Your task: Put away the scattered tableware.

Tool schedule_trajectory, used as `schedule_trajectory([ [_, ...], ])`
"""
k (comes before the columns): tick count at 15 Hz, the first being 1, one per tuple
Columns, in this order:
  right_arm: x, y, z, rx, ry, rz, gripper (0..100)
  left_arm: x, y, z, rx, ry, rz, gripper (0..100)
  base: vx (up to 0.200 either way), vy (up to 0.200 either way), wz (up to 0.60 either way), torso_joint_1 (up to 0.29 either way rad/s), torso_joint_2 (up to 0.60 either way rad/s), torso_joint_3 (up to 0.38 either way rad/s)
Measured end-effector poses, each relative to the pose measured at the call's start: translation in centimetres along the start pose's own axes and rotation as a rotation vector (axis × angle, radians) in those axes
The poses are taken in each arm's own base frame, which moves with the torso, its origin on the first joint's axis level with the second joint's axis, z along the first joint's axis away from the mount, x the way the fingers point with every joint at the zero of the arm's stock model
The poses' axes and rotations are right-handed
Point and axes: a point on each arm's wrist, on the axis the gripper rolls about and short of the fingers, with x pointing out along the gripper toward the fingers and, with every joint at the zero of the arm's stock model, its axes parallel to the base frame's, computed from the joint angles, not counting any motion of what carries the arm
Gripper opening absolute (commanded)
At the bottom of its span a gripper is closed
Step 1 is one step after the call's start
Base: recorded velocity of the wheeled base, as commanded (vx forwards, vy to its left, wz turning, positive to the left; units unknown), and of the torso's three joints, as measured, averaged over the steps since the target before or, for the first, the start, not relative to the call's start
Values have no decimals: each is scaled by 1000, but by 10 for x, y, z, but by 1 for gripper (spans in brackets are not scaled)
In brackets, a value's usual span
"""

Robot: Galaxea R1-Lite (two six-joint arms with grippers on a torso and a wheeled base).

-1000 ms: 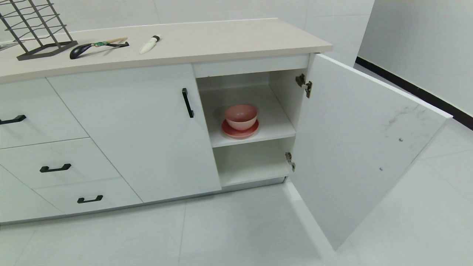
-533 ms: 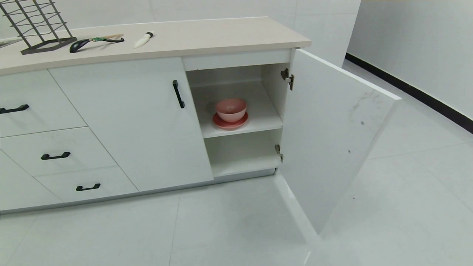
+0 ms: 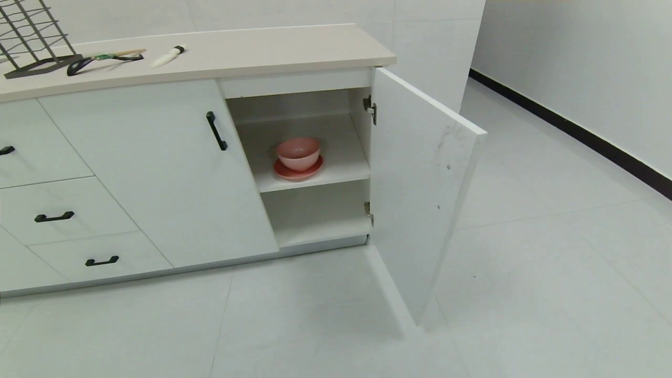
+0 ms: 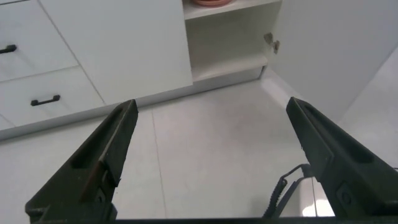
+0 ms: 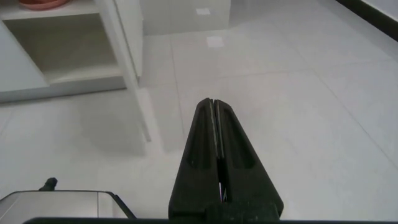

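A pink bowl (image 3: 298, 153) sits on a red plate (image 3: 297, 172) on the upper shelf (image 3: 341, 168) of the open cabinet. On the countertop (image 3: 262, 50) lie a black ladle (image 3: 79, 64) with a wooden handle and a small white utensil (image 3: 167, 56). My left gripper (image 4: 211, 107) hangs open over the bare floor in front of the cabinet, nothing between its fingers. The red plate's rim (image 4: 211, 2) peeks in at that view's border. My right gripper (image 5: 213, 104) is shut and empty above the floor tiles, beside the open door's edge (image 5: 127, 56).
The right-hand cabinet door (image 3: 415, 178) swings out over the floor. The neighbouring door with a black handle (image 3: 216, 130) is closed, and drawers (image 3: 54, 216) lie further left. A wire rack (image 3: 31, 37) stands on the counter's left end. Open floor spreads to the right, up to a wall.
The whole head view has shifted: the cabinet now sits further left and looks smaller, so the camera moved. The bowl, plate and counter utensils kept their places.
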Motion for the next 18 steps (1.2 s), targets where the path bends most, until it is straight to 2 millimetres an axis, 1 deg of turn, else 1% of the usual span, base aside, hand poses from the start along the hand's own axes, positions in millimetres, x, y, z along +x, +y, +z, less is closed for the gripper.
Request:
schedule_trajectory([
  [3, 0, 0, 1, 0, -7, -2, 0, 0, 0, 0, 0, 0, 0, 100, 0, 0, 0, 0, 0, 0],
  [4, 0, 0, 4, -2, -37, -1, 0, 0, 0, 0, 0, 0, 0, 100, 0, 0, 0, 0, 0, 0],
  [6, -1, 1, 19, -19, -164, 44, 0, 0, 0, 0, -1, 0, -3, 100, 0, 0, 0, 0, 0, 0],
  [7, -2, 2, 28, -32, -196, 81, 0, 0, 0, 0, 0, 0, -1, 100, 0, 0, 0, 0, 0, 0],
  [9, 1, 3, 51, -70, -216, 134, 0, 0, 0, 0, -3, 0, 0, 100, 0, 0, 0, 0, 0, 0],
  [10, 6, 3, 66, -92, -222, 162, 0, 0, 0, 0, -8, 0, -1, 100, 0, 0, 0, 0, 0, 0],
  [13, 33, 4, 106, -140, -294, 227, 0, 0, 0, 0, -33, 1, 1, 100, 0, 0, 0, 0, 0, 0],
  [14, 48, 5, 117, -150, -332, 251, 0, 0, 0, 0, -34, 1, -2, 100, 0, 0, 0, 0, 0, 0],
  [16, 87, 8, 127, -168, -368, 321, 0, 0, 0, 0, -34, -1, 0, 100, 0, 0, 0, 0, 0, 0],
  [18, 125, 14, 126, -185, -379, 397, 0, 0, 0, 0, -34, 0, 0, 100, 0, 0, 0, 0, 0, 0],
])
